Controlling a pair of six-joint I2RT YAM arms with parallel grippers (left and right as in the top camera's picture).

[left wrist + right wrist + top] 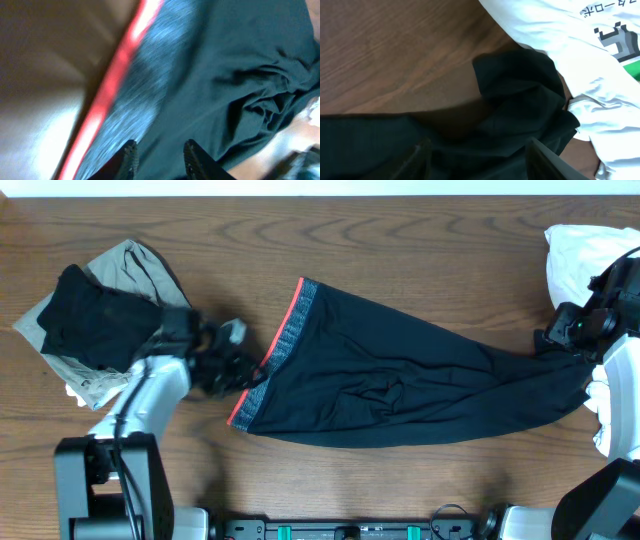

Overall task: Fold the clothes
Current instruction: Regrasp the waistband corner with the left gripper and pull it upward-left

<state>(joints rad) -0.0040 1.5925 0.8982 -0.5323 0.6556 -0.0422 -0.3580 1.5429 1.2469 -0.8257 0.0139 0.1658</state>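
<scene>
Then open: left gripper (160,148) at waistband (145,85); right gripper (479,150) at leg end (520,85).
Risk: shallow pinch could have dropped trousers (400,380).

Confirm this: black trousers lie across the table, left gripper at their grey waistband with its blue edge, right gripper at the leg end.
Not quite. The waistband edge is coral-red, not blue; the left wrist view shows it. The rest stands: black trousers across the table, left gripper at the waistband, right gripper at the leg end.
</scene>
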